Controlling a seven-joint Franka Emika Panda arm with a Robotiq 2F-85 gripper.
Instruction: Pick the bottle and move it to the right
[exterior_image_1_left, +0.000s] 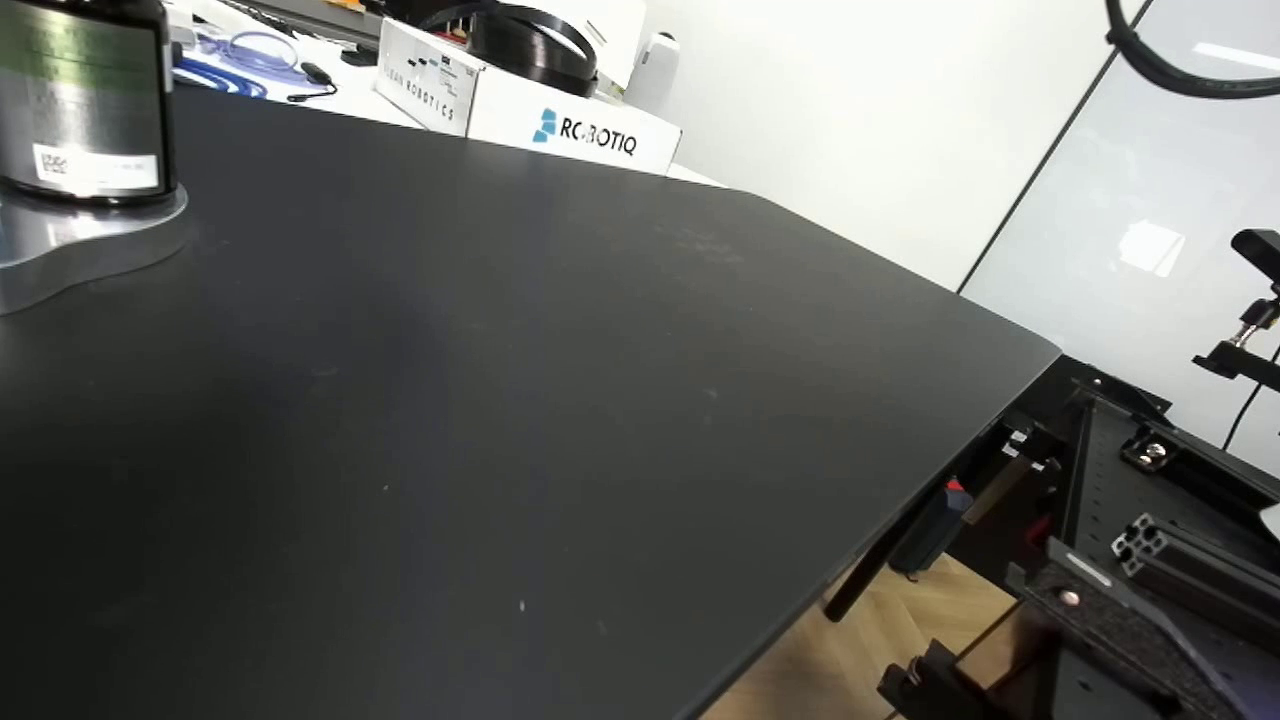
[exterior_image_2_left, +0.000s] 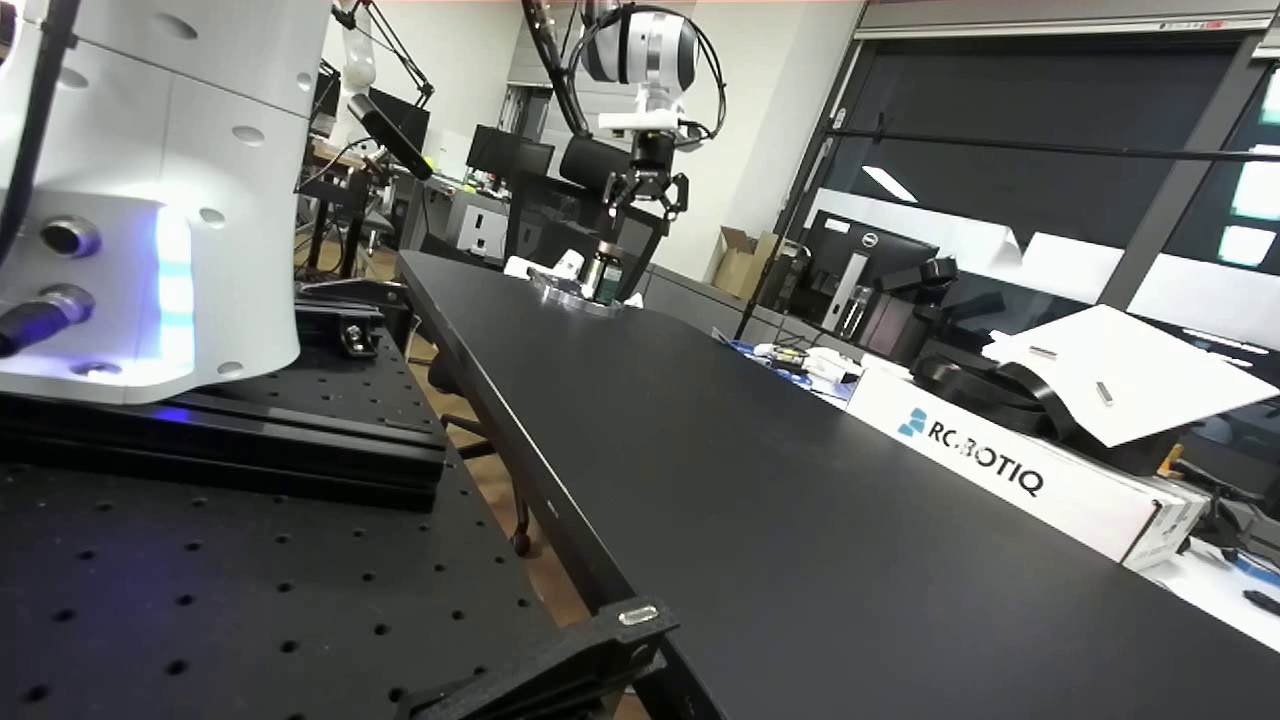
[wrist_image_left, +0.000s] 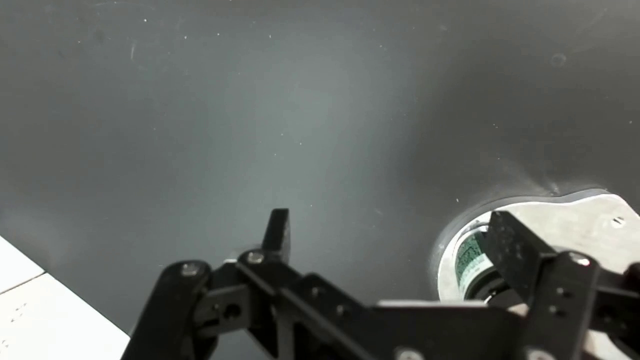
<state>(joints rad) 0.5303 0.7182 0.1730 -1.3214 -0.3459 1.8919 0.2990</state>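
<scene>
The dark bottle (exterior_image_1_left: 85, 105), with its silvery-green label band, stands upright on the flat silvery metal plate (exterior_image_1_left: 120, 240) at the left edge in an exterior view. It also shows in an exterior view as a small bottle (exterior_image_2_left: 605, 275) on the plate (exterior_image_2_left: 570, 298) at the table's far end. My gripper (exterior_image_2_left: 643, 208) hangs above the bottle, apart from it. In the wrist view the gripper (wrist_image_left: 390, 215) is open, with nothing between its fingers. The bottle (wrist_image_left: 469, 262) lies below and partly behind the right-hand finger, which hides part of it and of the plate (wrist_image_left: 575, 220).
The black table (exterior_image_1_left: 560, 400) carries the plate. A white Robotiq box (exterior_image_2_left: 985, 465) stands along the table's long edge, with dark items and a white sheet (exterior_image_2_left: 1130, 370) on it. The robot base (exterior_image_2_left: 150, 220) stands beside the table on a black perforated mount (exterior_image_2_left: 230, 590).
</scene>
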